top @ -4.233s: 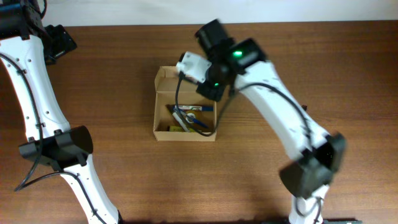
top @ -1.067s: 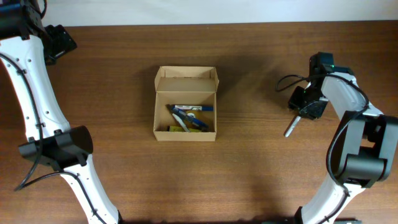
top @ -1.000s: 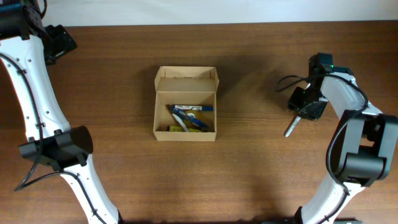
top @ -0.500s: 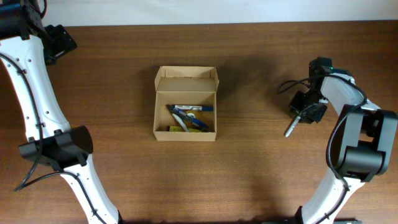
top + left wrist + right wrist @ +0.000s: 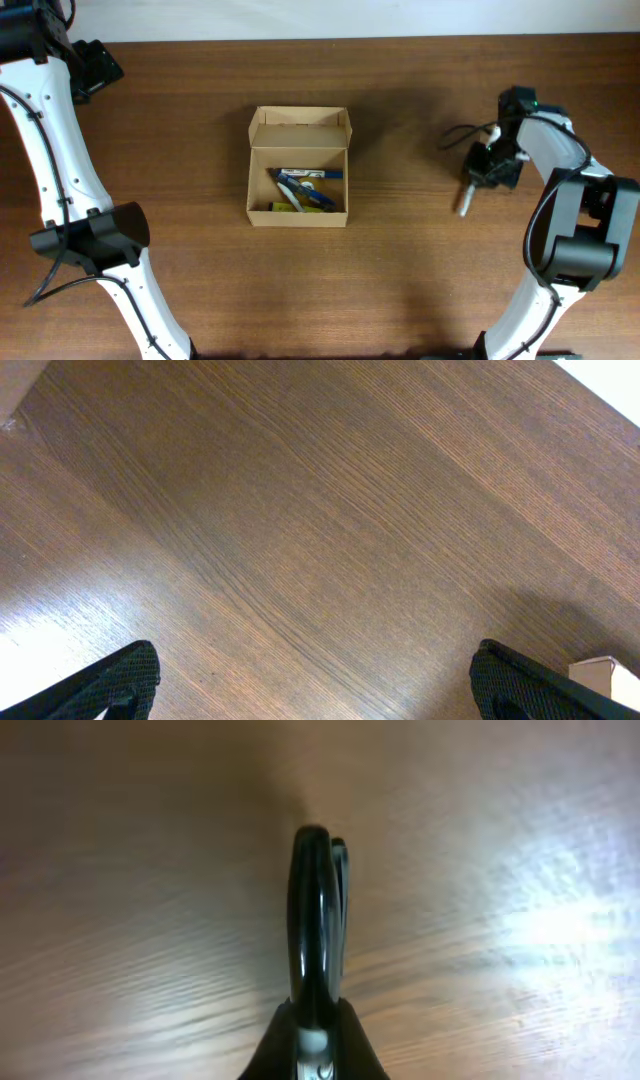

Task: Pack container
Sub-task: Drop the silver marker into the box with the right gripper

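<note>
Container (image 5: 298, 168) sits central on the worktop (image 5: 200, 300), lid (image 5: 300, 128) open to take more. My left tool (image 5: 315, 685), released, hangs at its 10 o'clock, clear of it; my right tool (image 5: 322, 850), at 3 o'clock, is clenched on a small slim item.

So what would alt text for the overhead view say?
An open cardboard box holding a few blue and yellow items sits in the middle of a brown wooden table. The left arm and right arm, both white, stand well clear of it.
</note>
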`<state>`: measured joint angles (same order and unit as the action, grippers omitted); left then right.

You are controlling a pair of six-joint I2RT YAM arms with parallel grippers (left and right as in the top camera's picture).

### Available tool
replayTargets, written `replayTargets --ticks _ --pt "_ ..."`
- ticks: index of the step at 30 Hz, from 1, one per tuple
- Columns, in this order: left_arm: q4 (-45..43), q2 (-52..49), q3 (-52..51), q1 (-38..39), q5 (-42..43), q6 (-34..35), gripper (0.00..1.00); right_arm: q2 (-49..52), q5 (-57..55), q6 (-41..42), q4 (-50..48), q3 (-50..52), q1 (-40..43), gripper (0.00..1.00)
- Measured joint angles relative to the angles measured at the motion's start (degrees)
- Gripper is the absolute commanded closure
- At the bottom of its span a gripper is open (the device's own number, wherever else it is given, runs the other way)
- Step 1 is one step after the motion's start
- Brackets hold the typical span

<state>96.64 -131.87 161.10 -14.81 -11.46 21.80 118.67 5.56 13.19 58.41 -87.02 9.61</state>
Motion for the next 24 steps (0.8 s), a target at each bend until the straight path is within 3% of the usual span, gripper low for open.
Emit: replayTargets --ticks 7,12,19,24 --pt "0.0 0.0 0.0 0.0 0.0 0.0 0.00 -1.4 1.0 -14.0 12.4 -25.2 -9.4 0.96" --pt "0.0 0.0 0.0 0.0 0.0 0.0 0.00 -4.7 0.7 -24.3 17.2 -40.7 -20.7 0.96" --pt "0.0 0.0 0.0 0.0 0.0 0.0 0.00 -5.5 0.5 -45.1 19.1 -42.4 -35.9 0.96" --pt "0.0 0.0 0.0 0.0 0.0 0.0 0.00 -0.9 0.3 -54.5 19.1 -40.7 -41.8 0.96"
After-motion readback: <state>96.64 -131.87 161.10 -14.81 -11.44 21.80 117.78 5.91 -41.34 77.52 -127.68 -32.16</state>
